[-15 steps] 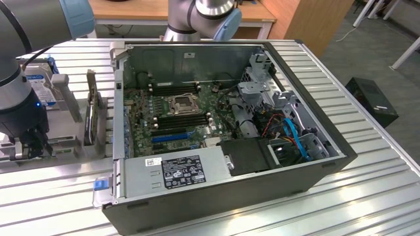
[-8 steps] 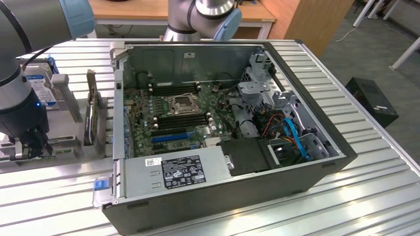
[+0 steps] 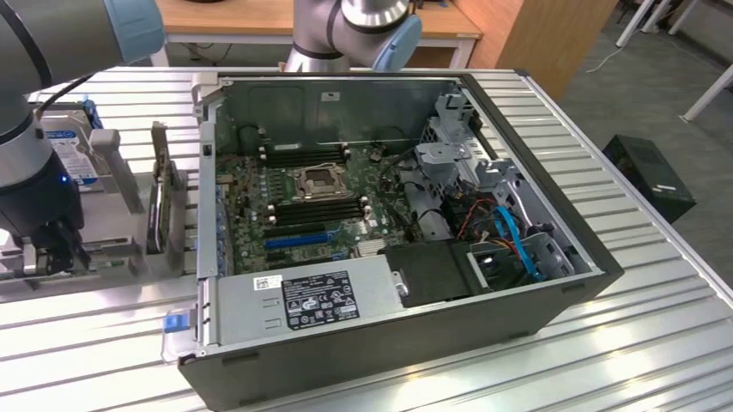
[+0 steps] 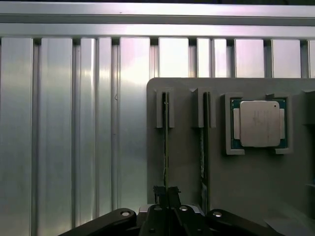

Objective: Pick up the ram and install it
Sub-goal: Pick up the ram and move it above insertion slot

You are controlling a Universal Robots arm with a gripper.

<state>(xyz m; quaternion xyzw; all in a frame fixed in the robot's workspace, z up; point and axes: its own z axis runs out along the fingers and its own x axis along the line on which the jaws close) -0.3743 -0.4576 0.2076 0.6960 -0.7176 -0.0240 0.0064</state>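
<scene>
Worktable: ribbed aluminium slats (image 3: 641,343) carry everything, so the parts sit flat and within the arm's reach.
Computer case: a dark tower (image 3: 458,360) lies on its side with the panel off, leaving the inside open from above.
Arm: the grey robot arm (image 3: 34,172) stands at the exterior view's left, beside the case and reaching down outside it.
Motherboard: the green board (image 3: 378,227) lies flat on the case floor; its black memory slots (image 3: 315,210) face upward and look unfilled.
Holder: a grey fixture (image 4: 184,162) on the slats keeps loose parts in fixed places, thin ones standing on edge so their top edges can be pinched.
Second stick: another thin board (image 4: 203,157) stands in the groove nearer the processor, untouched.
Ram: the ram (image 4: 166,142) stands on edge in the groove farther from the processor, seated in the holder and well apart from the case.
Processor: a square chip with a metal lid (image 4: 259,124) rests flat in its own recess.
Gripper: the gripper (image 4: 166,192) sits directly over the middle part of the ram, lined up along its length.
Fingers: the two fingers (image 4: 160,191) are drawn almost together, pinching the ram's thin upper edge, by my reading.
Progress: grasped but not lifted, judging by how the stick sits in its groove.
</scene>
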